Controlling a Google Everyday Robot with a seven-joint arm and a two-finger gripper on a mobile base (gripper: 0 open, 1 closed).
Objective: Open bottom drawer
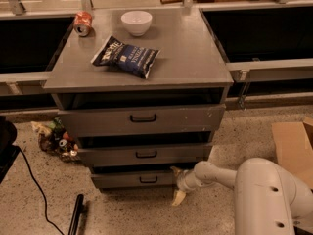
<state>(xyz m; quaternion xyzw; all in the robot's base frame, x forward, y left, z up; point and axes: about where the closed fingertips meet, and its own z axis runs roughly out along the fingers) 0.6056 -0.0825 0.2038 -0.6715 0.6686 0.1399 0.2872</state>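
The grey cabinet [195, 67] has three drawers. The bottom drawer [117, 179] has the narrowest front and a small black bar handle [148, 179]; its front stands slightly out of the cabinet. My gripper [176, 184] is low at the drawer's right end, right of the handle. Its fingers are open, one tip up by the drawer's top right corner and the other fingertip [178, 197] down near the floor. My white arm [264, 195] reaches in from the lower right.
A white bowl [136, 22], a soda can [82, 23] and a blue chip bag [125, 56] lie on the cabinet top. Litter [56, 138] lies on the floor to the left, with a black cable [34, 180] and a black bar [76, 214]. A cardboard box [293, 146] is on the right.
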